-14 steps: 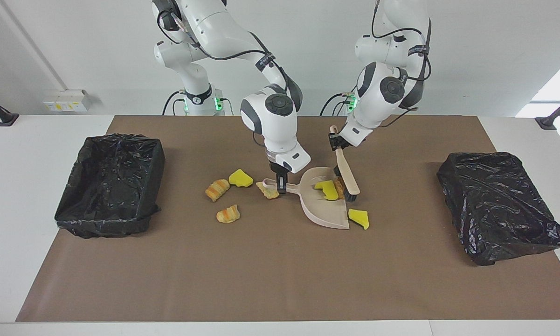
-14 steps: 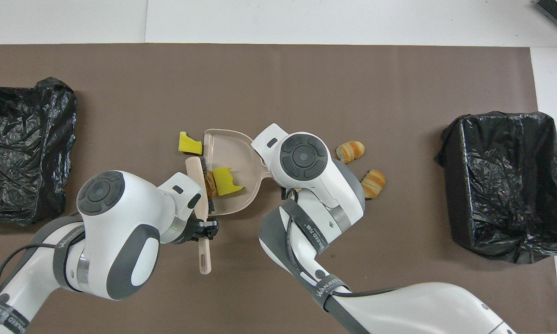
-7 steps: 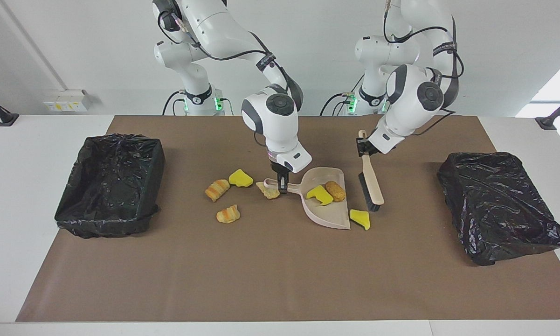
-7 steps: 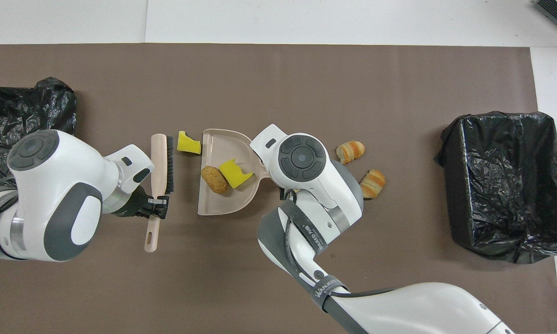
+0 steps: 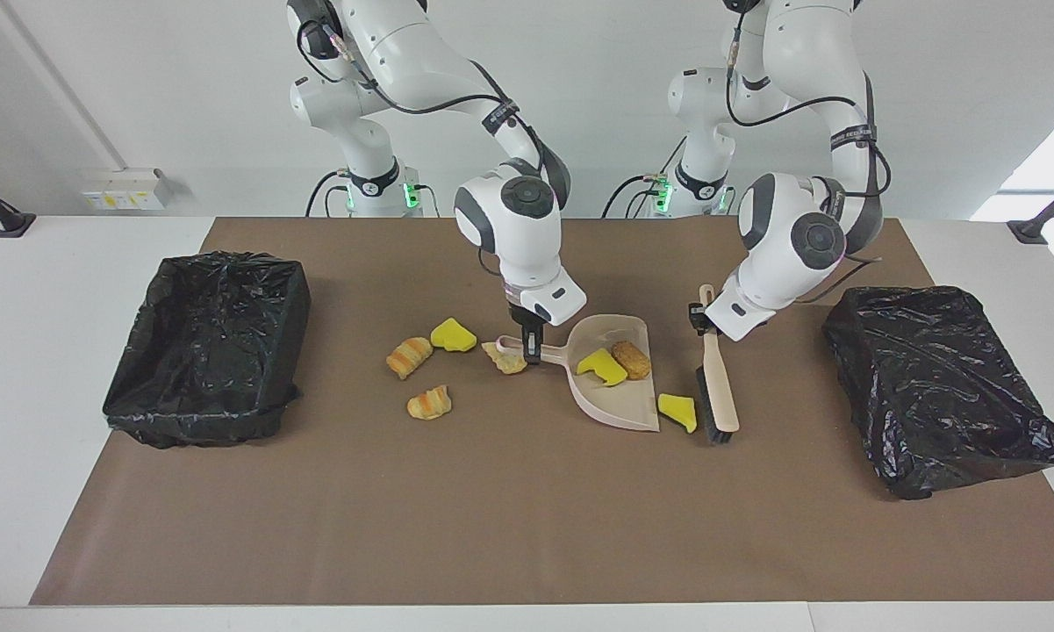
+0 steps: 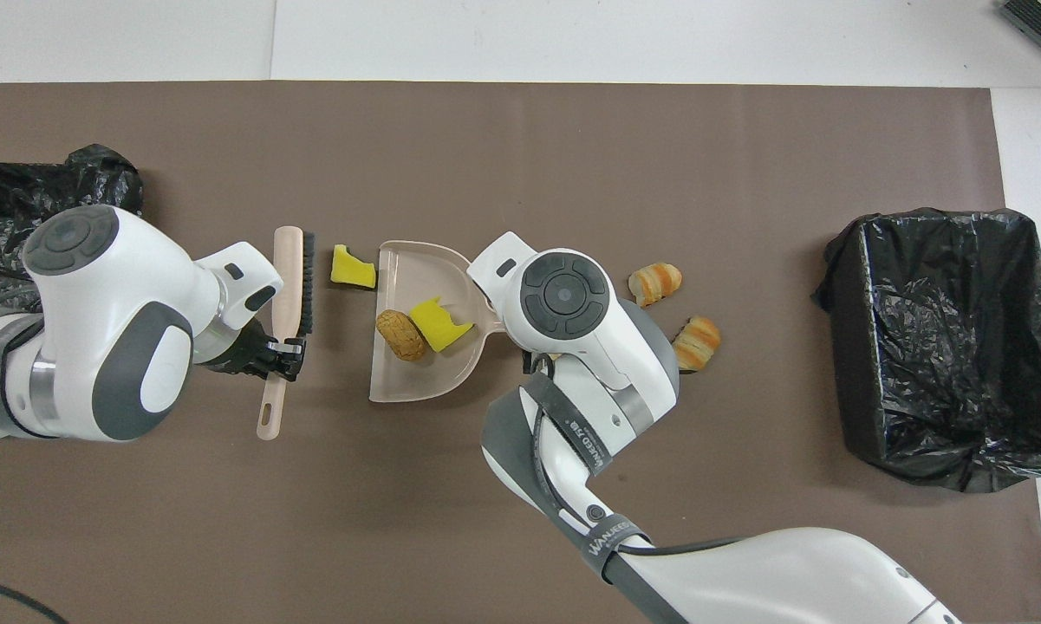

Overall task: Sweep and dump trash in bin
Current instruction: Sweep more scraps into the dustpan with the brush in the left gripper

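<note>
My right gripper (image 5: 531, 348) is shut on the handle of the beige dustpan (image 5: 616, 405), which lies on the mat (image 6: 416, 383). A yellow sponge chunk (image 5: 602, 367) and a fried nugget (image 5: 632, 359) lie in the pan. My left gripper (image 5: 700, 321) is shut on the brush (image 5: 720, 399) handle. The bristles are low, beside a loose yellow sponge (image 5: 676, 411) at the pan's mouth, on its side toward the left arm's end. Another sponge (image 5: 453, 335), two croissants (image 5: 409, 356) (image 5: 429, 403) and a tan scrap (image 5: 505, 359) lie beside the handle toward the right arm's end.
A bin lined with a black bag (image 5: 211, 342) stands open at the right arm's end of the table. A second black-bagged bin (image 5: 939, 386) stands at the left arm's end, close to the left arm's elbow. A brown mat (image 5: 491, 509) covers the table.
My left gripper has drawn the brush out of the dustpan toward the left arm's end, to beside the loose sponge. The sponge and nugget stayed in the pan. The right gripper barely moved.
</note>
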`<state>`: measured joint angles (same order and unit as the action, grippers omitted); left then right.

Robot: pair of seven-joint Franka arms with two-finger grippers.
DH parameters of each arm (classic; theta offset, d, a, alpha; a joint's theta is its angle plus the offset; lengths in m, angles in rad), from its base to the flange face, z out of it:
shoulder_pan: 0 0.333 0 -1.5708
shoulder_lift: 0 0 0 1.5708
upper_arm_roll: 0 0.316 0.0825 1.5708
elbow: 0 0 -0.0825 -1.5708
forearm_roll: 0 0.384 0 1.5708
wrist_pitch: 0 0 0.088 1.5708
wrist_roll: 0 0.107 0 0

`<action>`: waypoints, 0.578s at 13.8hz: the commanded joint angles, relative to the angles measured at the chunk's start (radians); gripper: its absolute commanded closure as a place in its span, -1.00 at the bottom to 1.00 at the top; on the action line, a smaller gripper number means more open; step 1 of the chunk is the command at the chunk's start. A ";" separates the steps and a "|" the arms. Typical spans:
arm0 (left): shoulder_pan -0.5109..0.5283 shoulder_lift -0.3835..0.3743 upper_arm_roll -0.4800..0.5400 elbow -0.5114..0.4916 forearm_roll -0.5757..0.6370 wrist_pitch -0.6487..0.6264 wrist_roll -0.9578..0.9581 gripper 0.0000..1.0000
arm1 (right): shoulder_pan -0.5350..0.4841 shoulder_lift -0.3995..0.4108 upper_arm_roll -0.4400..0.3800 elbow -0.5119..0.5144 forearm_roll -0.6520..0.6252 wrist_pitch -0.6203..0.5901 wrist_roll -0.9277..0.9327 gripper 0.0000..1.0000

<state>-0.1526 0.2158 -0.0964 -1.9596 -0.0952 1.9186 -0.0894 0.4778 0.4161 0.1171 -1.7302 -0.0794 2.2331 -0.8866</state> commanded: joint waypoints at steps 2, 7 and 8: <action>-0.054 -0.002 -0.003 0.024 0.020 -0.114 -0.024 1.00 | -0.002 0.013 0.006 -0.008 0.020 0.031 0.034 1.00; -0.149 -0.049 -0.011 0.011 -0.033 -0.178 -0.165 1.00 | -0.005 0.015 0.006 -0.008 0.020 0.039 0.040 1.00; -0.171 -0.049 -0.011 0.011 -0.041 -0.176 -0.191 1.00 | -0.008 0.016 0.006 -0.008 0.020 0.040 0.040 1.00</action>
<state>-0.2863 0.1919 -0.1182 -1.9483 -0.1148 1.7683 -0.2328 0.4779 0.4166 0.1172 -1.7303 -0.0794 2.2330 -0.8787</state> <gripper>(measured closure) 0.736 0.687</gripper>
